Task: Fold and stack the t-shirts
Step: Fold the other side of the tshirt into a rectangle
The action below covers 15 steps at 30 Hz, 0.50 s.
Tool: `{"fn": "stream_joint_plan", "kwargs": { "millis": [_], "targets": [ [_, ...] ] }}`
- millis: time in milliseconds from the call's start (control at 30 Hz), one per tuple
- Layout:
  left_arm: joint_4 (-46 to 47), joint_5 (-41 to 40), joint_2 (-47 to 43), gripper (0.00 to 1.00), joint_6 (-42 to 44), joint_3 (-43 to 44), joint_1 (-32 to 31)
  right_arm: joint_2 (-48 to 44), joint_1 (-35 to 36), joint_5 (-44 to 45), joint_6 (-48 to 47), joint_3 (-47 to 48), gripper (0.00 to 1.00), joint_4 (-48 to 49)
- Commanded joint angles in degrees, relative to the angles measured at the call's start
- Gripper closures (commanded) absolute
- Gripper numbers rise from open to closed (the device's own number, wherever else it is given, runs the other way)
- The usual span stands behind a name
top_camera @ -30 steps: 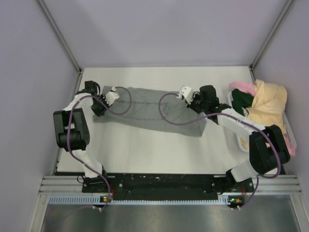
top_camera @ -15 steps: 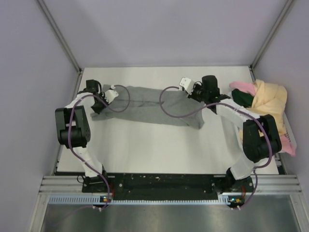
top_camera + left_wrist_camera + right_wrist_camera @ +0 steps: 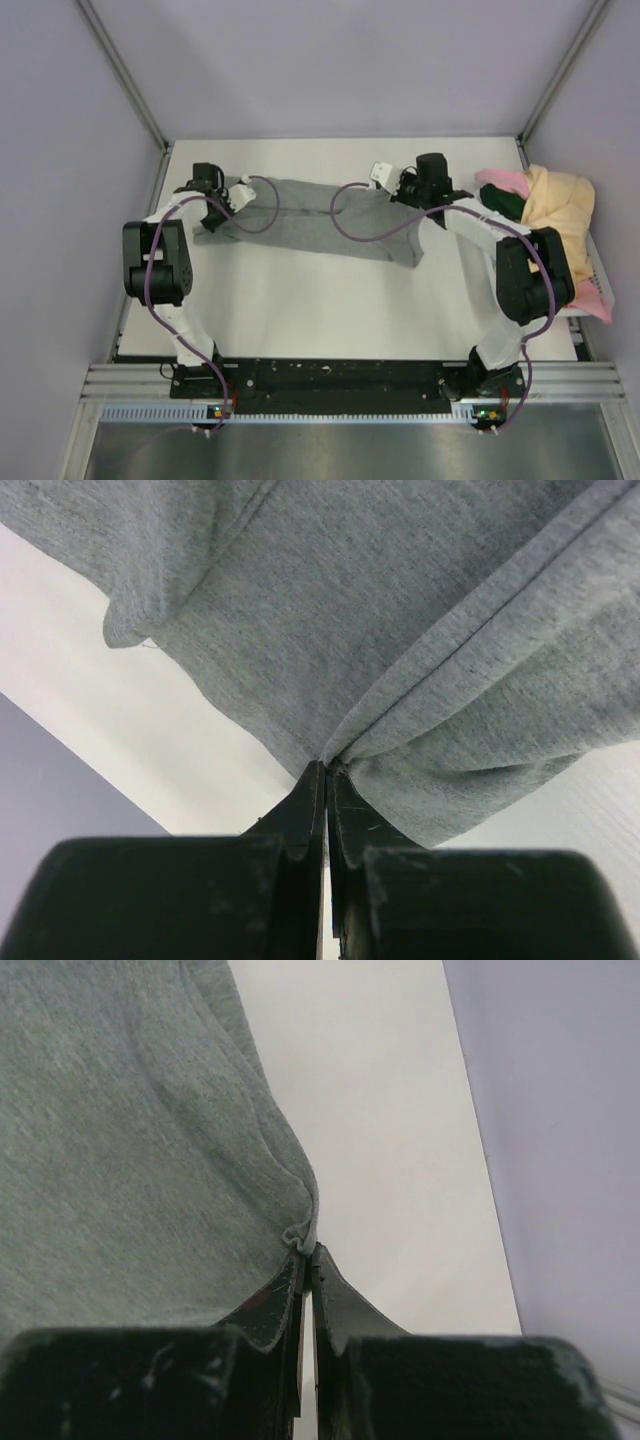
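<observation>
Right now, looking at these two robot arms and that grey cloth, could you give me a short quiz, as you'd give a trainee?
1. True or false: the left gripper is shut on the heather grey cotton t-shirt.
2. Where does the heap of pink, dark green and pale yellow shirts lie? A: right side of the white table. B: left side. C: under the grey t-shirt.
3. What does the right gripper pinch?
Key: 1 true; 2 A; 3 an edge of the grey t-shirt.

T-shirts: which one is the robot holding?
The grey t-shirt, pinched by the left gripper and right gripper; pink, yellow and green t-shirts lie heaped aside.
</observation>
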Motion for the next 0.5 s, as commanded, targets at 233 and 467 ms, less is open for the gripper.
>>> {"fn": "stream_joint_plan", "kwargs": {
  "millis": [233, 467],
  "targets": [
    [-5.5, 2.7, -13.0, 1.0, 3.9, -5.5, -0.7, -21.7, -1.0, -5.7, 1.1, -10.0, 1.0, -5.1],
    [-14.4, 7.2, -20.8, 1.0, 10.4, -12.1, -0.7, -40.4, 0.7, -17.7, -0.1, -17.7, 1.0, -22.3]
  ]
}}
